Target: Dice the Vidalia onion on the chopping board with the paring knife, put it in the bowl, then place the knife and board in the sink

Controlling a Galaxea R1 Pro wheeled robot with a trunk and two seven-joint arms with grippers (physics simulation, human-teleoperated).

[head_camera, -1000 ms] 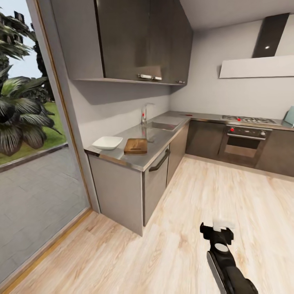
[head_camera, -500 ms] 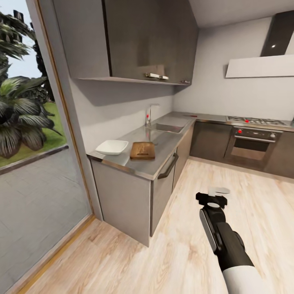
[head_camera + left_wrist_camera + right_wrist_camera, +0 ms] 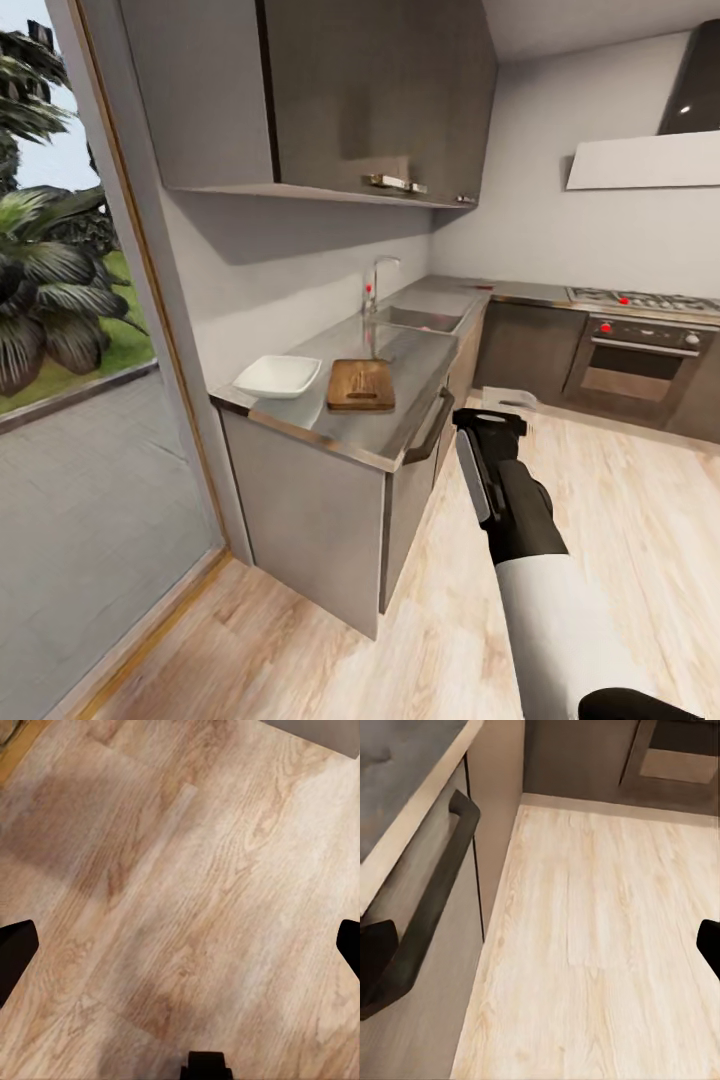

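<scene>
Countertop (image 3: 400, 425) bears one bowl (image 3: 278, 376), one chopping board (image 3: 361, 384); left claw (image 3: 180, 945) and right claw (image 3: 540, 945) both spread apart

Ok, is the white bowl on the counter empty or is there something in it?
Empty. In the head view the bowl sits upright on the counter beside the chopping board, and its inside shows plain white.

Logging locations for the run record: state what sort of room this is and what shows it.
A home kitchen, rendered in simulation. A steel countertop runs over grey cabinets and holds a sink with a chrome faucet. An oven with a gas hob stands along the far wall. A chopping board and a white bowl sit on the counter.
</scene>
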